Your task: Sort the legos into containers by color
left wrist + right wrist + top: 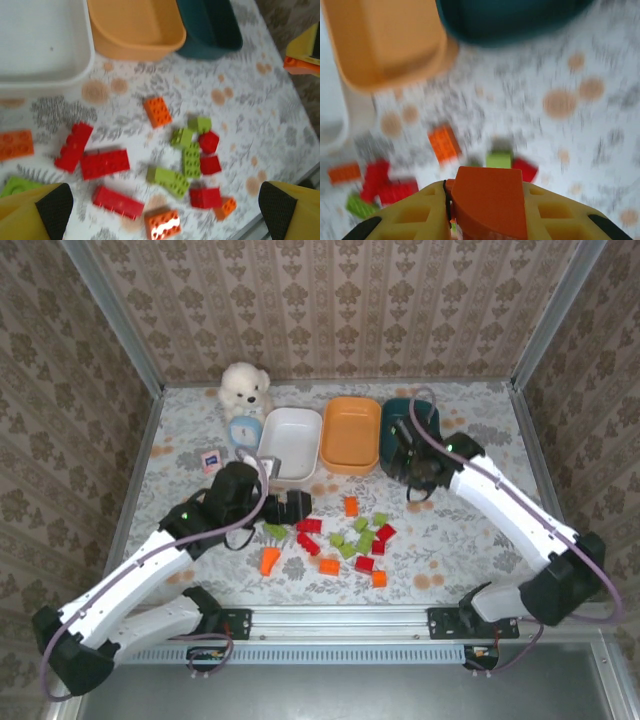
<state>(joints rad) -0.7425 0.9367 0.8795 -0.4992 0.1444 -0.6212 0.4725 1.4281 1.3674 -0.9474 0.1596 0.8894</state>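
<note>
Red, orange and light green legos lie scattered on the floral table in front of three containers: a white dish, an orange dish and a dark teal dish. My right gripper hangs by the teal dish's near edge, shut on an orange lego between its yellow fingers. My left gripper is open just left of the pile. In the left wrist view it hovers wide over red, green and orange legos, touching none of them.
A white plush toy and a small blue clock stand to the left of the white dish. A small pink card lies at the left. Patterned walls enclose the table, and a metal rail runs along its near edge.
</note>
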